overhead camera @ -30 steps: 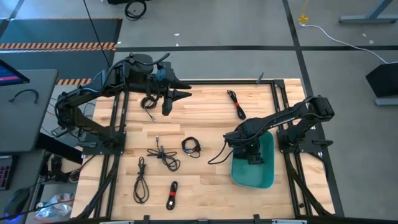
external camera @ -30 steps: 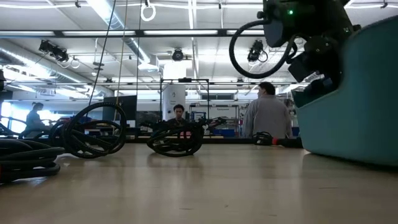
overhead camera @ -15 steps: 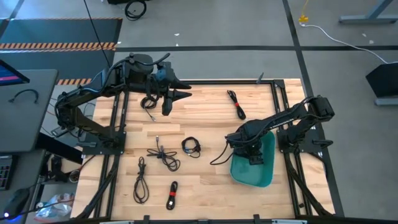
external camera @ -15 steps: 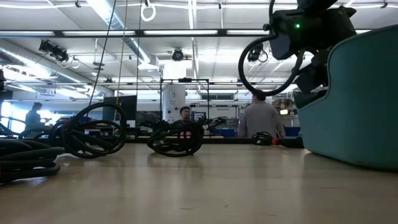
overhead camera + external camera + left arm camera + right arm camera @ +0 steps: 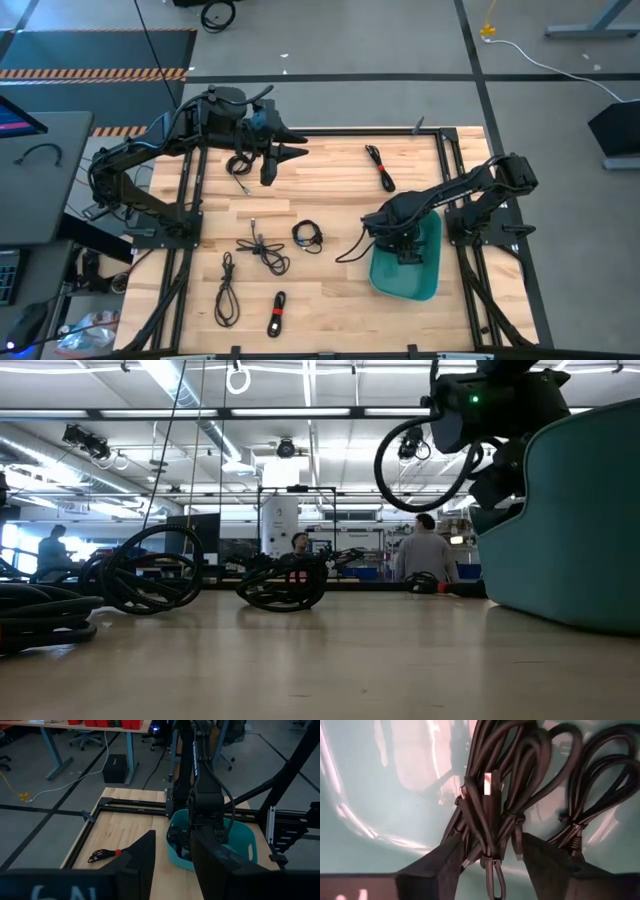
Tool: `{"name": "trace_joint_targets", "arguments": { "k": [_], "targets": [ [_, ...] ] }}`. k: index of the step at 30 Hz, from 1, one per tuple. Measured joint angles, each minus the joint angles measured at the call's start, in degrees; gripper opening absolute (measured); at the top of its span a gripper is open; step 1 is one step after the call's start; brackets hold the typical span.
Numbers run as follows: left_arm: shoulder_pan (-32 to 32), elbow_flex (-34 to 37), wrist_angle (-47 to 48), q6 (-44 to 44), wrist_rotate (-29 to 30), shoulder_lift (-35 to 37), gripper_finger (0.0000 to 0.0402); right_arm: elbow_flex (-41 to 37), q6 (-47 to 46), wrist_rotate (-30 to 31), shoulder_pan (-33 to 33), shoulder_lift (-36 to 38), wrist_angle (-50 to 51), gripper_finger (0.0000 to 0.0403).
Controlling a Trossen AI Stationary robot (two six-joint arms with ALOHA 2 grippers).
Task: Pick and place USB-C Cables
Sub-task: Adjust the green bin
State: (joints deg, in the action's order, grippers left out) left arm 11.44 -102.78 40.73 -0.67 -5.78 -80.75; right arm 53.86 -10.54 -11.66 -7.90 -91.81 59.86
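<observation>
Tub (image 5: 428,285) at worktop (image 5: 330,300) right, cables spread left.
Right tool (image 5: 403,247) down inside tub, over bundled cables (image 5: 520,795); left tool (image 5: 282,157) far left.

Right end effector (image 5: 405,247) fingers now parted over teal tub (image 5: 425,285); tub shifted slightly

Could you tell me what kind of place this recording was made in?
Probably a robotics lab or workshop: a framed wooden table on a concrete floor, workbenches and equipment beyond it, and people standing among them under strip lights.
</observation>
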Motion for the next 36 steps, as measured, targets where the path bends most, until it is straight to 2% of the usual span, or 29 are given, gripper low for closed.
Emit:
{"name": "trace_joint_targets", "arguments": {
  "k": [13, 20, 27, 32, 36],
  "targets": [
    [0.0, 0.0, 0.5, 0.0, 0.0, 0.0, 0.0130, 13.0, -1.5, 0.0, 1.5, 0.0, 4.9, 0.0214],
    [0.0, 0.0, 8.9, 2.4, 3.4, -0.2, 0.0130, 23.4, -3.2, 1.7, 1.6, 0.0, 5.1, 0.0214],
    [-0.2, 0.0, 19.3, 7.0, 4.7, -2.5, 0.0130, 34.4, -1.4, 12.8, 2.2, 0.0, 6.6, 0.0214],
    [-1.1, 0.0, 21.8, 8.7, 4.7, -4.7, 0.0130, 39.7, -0.4, 21.9, 4.1, 0.0, 11.3, 0.0214],
    [-1.7, 0.0, 22.0, 8.6, 4.5, -6.0, 0.0130, 40.7, -0.3, 28.9, 6.8, 1.2, 17.7, 0.0214]
  ]
}}
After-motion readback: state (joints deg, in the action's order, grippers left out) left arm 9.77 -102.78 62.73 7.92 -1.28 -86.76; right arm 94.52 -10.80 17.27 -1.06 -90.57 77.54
